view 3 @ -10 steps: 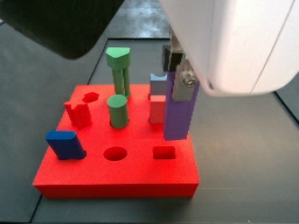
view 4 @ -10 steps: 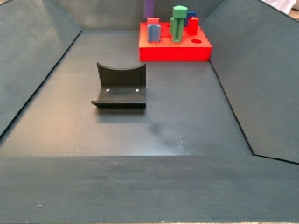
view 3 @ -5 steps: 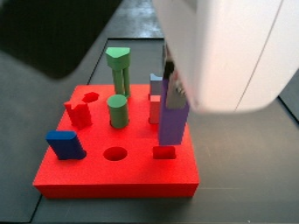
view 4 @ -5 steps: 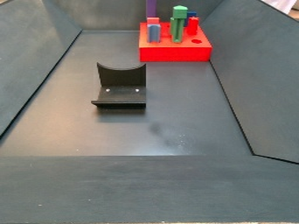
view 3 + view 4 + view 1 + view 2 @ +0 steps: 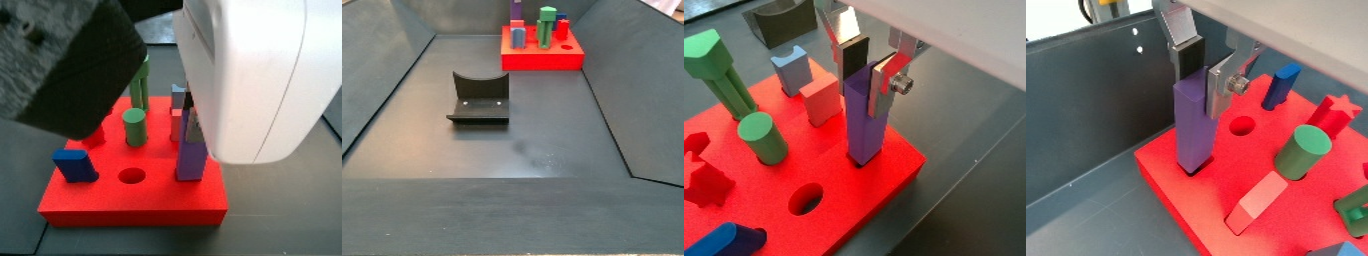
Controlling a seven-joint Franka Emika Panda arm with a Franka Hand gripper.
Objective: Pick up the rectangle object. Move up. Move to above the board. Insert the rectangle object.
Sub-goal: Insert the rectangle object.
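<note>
Zero readable labels or writing on anything; gripper (image 5: 866, 62) clamps the rectangle object (image 5: 865, 115) near its top, plates on both sides; bar upright, lower end seated in a square hole at the board (image 5: 885, 185) corner; board sits at far end of dark grey walled floor (image 5: 516, 150); fixture (image 5: 480, 98) mid-floor, well apart.

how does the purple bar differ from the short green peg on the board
The rectangle object is purple and square-sided; the short green peg is green and round. The rectangle object is taller, and it is clamped between the fingers of the gripper at the corner of the board, while the short green peg stands free. Both stand upright in the board.
</note>
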